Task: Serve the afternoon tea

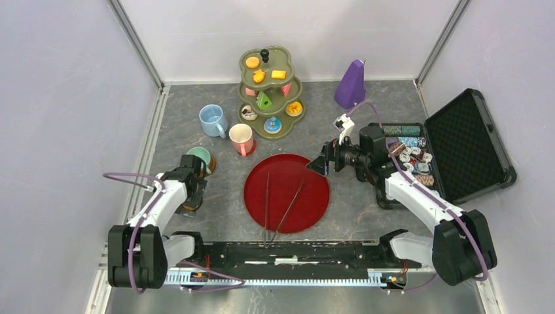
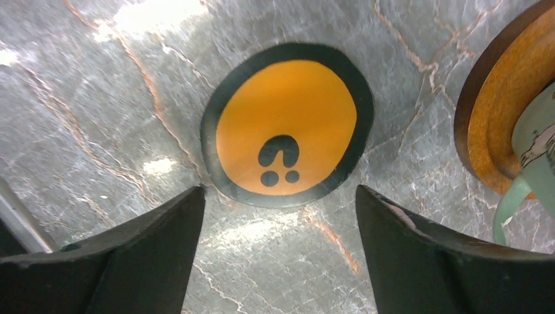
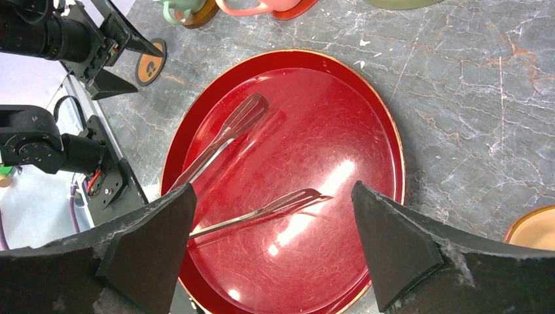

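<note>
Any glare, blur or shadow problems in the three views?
Top external: even light, sharp, soft shadows, no strong glare. Left wrist: white glare patches on the table; the orange disc is sharp, the fingers dark and featureless. Right wrist: bright highlights on the tray and the tongs, detail otherwise clear.

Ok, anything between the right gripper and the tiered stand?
No. In the top view the grey tabletop between the right gripper and the tiered stand is bare. The red tray lies off that line, nearer the bases.
</note>
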`<state>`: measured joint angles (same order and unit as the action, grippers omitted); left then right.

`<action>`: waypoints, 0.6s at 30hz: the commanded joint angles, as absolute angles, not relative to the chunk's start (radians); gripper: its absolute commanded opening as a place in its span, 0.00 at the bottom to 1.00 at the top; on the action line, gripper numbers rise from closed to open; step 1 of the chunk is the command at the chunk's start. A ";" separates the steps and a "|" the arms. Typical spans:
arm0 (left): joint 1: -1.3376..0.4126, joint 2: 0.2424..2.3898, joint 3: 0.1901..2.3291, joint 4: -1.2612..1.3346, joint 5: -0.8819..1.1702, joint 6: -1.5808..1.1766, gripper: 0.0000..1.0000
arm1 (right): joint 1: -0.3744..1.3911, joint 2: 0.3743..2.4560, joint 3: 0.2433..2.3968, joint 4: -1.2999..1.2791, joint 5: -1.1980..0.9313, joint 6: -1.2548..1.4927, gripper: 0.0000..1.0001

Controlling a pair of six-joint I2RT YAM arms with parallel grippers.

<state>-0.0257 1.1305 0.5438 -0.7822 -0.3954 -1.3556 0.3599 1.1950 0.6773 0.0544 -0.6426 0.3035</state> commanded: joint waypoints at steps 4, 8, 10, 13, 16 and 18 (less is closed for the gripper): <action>0.038 1.017 0.640 -0.875 -0.624 -1.311 1.00 | 0.360 1.165 0.642 0.103 -0.626 0.321 0.96; 0.196 1.045 0.657 -0.792 -0.533 -1.155 1.00 | 0.361 1.165 0.634 0.106 -0.627 0.322 0.96; 0.250 1.116 0.681 -0.795 -0.471 -1.122 1.00 | 0.361 1.167 0.634 0.110 -0.629 0.322 0.96; 0.257 1.232 0.727 -0.837 -0.420 -1.114 1.00 | 0.361 1.168 0.633 0.119 -0.632 0.324 0.96; 0.255 1.298 0.732 -0.870 -0.410 -1.144 1.00 | 0.361 1.168 0.629 0.125 -0.631 0.329 0.96; 0.255 1.298 0.705 -0.858 -0.405 -1.162 0.99 | 0.361 1.166 0.624 0.130 -0.632 0.332 0.96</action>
